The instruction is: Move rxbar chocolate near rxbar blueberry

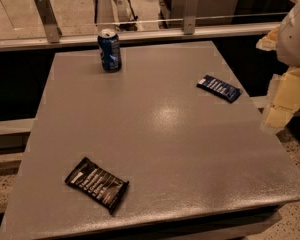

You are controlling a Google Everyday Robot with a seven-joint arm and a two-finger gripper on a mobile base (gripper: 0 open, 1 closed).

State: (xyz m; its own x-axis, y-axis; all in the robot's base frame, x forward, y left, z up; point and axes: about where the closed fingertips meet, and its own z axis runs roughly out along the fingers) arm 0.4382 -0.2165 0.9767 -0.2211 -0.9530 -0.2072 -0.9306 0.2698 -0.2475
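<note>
One camera looks down across the table (165,134) from its near side; the gripper (281,109) sits at the view's right edge.

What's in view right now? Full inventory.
table: 1, grey, centre of view
can: 1, blue, upright, far left of table
blueberry bar: 1, navy, flat, right side of table
chocolate bar: 1, black, flat, near left corner, far from the blueberry bar
brackets: 2, metal, behind the table
arm: 1, white, right edge of view
gripper: 1, cream, past the table's right edge, apart from both bars
</note>
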